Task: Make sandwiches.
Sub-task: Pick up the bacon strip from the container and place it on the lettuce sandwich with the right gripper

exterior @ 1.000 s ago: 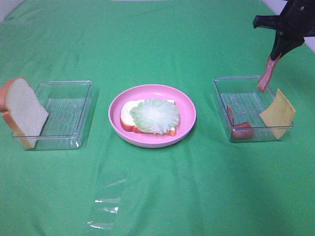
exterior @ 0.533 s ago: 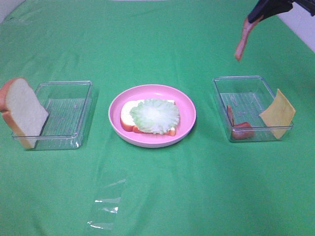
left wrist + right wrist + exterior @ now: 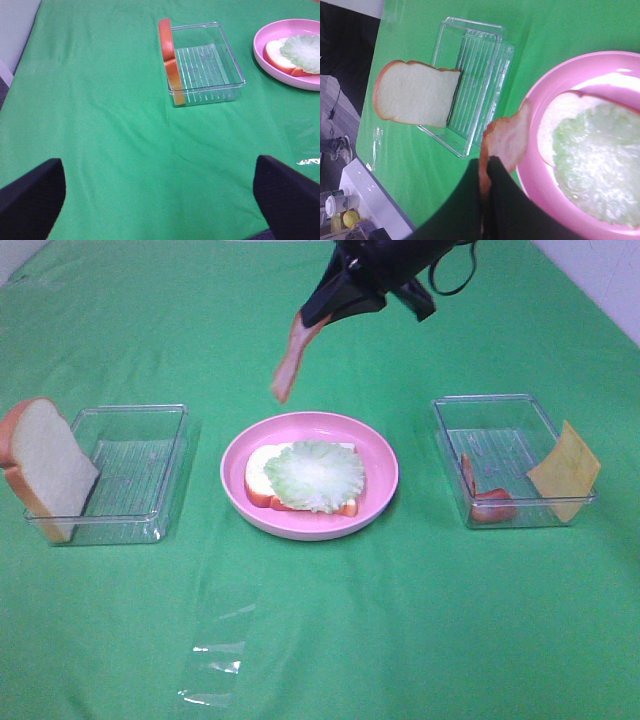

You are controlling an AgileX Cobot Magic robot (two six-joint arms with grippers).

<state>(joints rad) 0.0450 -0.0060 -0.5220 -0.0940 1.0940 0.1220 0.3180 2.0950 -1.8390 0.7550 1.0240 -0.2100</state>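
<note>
A white bread slice (image 3: 262, 472) topped with a pale green lettuce leaf (image 3: 314, 475) lies on the pink plate (image 3: 380, 455). My right gripper (image 3: 312, 318) is shut on a reddish bacon strip (image 3: 287, 365), which hangs above the plate's far left rim. The right wrist view shows the bacon (image 3: 507, 140) pinched in the gripper (image 3: 487, 167) beside the lettuce (image 3: 595, 160). A second bread slice (image 3: 40, 465) leans on the left clear tray (image 3: 140, 470). The cheese square (image 3: 565, 470) and more bacon (image 3: 487, 502) sit in the right tray (image 3: 490, 420). My left gripper (image 3: 159, 167) is open and empty over the cloth.
A green cloth covers the table. A clear plastic film (image 3: 215, 650) lies on the cloth in front of the plate. The left wrist view shows the leaning bread (image 3: 167, 55), its tray (image 3: 207, 65) and the plate's edge (image 3: 260, 55).
My right gripper has lifted the bacon strip out of the right tray and carried it left, from above that tray to above the plate's far left rim.
</note>
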